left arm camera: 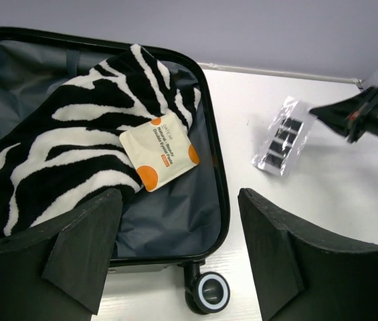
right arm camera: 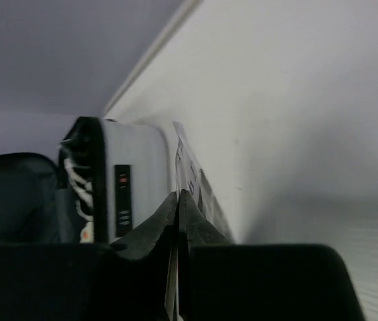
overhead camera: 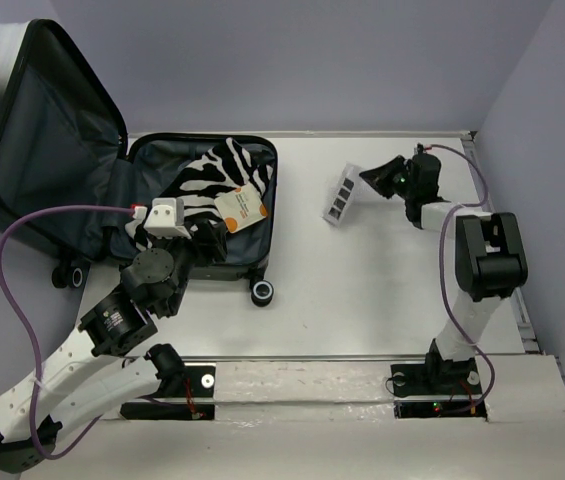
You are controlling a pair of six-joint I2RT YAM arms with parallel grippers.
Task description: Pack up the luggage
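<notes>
The luggage [overhead camera: 268, 200] lies open at the left, lid [overhead camera: 42, 130] raised and dark grey lining showing. In it lie a zebra-striped cloth [overhead camera: 212, 170] and a white pouch with orange dots [overhead camera: 240, 208]. My left gripper [overhead camera: 212, 242] hovers open and empty over the near edge of the luggage [left arm camera: 217, 167], above the cloth [left arm camera: 61, 134] and the pouch [left arm camera: 162, 150]. My right gripper [overhead camera: 370, 176] is shut on the edge of a clear packet of small black items [overhead camera: 341, 196], holding it just above the table to the right of the luggage. The packet also shows in the left wrist view [left arm camera: 281, 142] and the right wrist view [right arm camera: 190, 167].
A black wheel [left arm camera: 210, 291] sticks out at the luggage's near right corner. The white table [overhead camera: 382, 290] ends at a raised edge along the back and a wall on the right. The luggage's pale shell [right arm camera: 135, 180] stands beyond the right gripper [right arm camera: 178, 199].
</notes>
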